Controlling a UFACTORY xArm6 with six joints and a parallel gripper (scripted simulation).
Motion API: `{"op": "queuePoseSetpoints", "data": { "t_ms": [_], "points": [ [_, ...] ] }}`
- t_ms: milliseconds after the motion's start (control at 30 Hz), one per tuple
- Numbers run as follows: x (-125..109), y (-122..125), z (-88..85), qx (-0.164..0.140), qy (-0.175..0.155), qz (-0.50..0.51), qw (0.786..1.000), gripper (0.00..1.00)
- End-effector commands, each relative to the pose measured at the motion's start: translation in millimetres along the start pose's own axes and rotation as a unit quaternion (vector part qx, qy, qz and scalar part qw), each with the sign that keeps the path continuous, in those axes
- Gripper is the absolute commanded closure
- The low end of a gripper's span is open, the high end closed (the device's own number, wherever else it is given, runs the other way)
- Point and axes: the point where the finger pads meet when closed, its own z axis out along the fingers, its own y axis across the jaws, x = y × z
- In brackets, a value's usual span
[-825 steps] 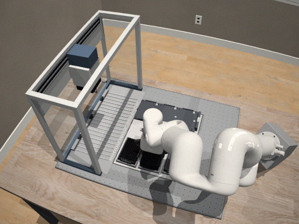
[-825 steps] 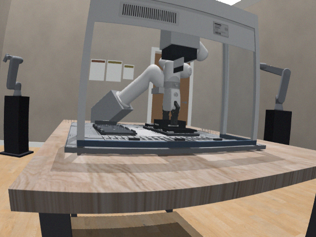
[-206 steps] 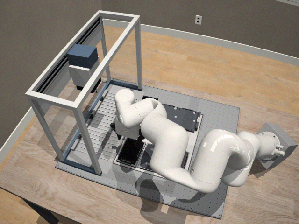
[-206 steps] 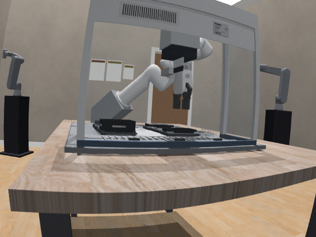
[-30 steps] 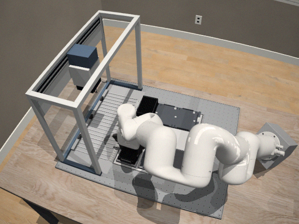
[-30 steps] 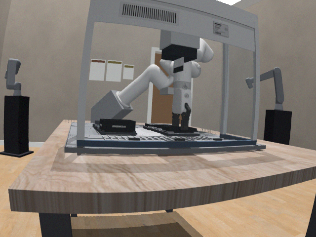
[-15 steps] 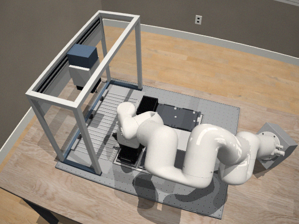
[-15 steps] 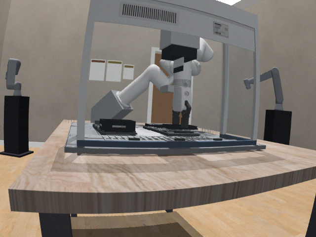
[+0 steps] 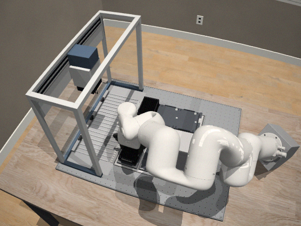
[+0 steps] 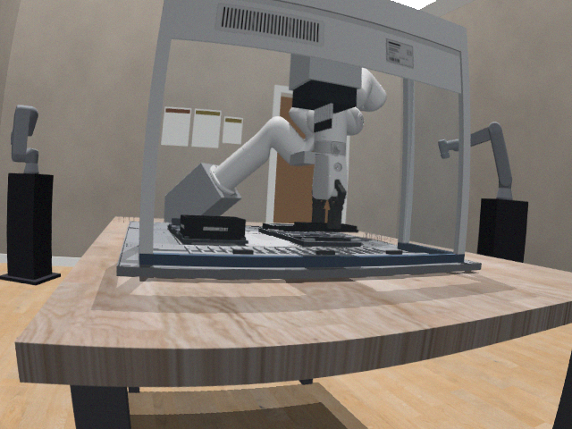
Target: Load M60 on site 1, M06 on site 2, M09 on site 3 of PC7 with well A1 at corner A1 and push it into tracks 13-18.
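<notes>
Evidently the pincer [image 10: 329,214] is clamping wide across a black well plate [image 9: 127,154], with the plate already lifted off the nest [image 9: 116,162] farthest from the arm's base. By that position it is probably M06 from S3, though no label is showing. Fingers are pointing straight down, likely for a level lift.

PC7 [image 9: 179,119] is lying loose on the apron, outside the rails [image 9: 106,114]. A deep-well block [image 9: 148,104] is standing at its rail-side end; its two nearer sites are looking bare.

Room: the instrument's frame post [image 9: 88,136] is rising close beside the nest. Lifting straight up, then swinging toward the carrier, is looking like the open route. The arm's own elbow is overhanging the other nests, hiding them.
</notes>
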Motion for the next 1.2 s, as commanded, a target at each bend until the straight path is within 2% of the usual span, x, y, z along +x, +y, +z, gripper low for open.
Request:
{"op": "queuePoseSetpoints", "data": {
  "t_ms": [0, 1167],
  "points": [
    [0, -1, -2.9, 0.002, 0.0, -0.001, 1.0, 1.0],
    [0, -1, -54.7, 0.002, 0.0, -0.001, 1.0, 1.0]
  ]
}}
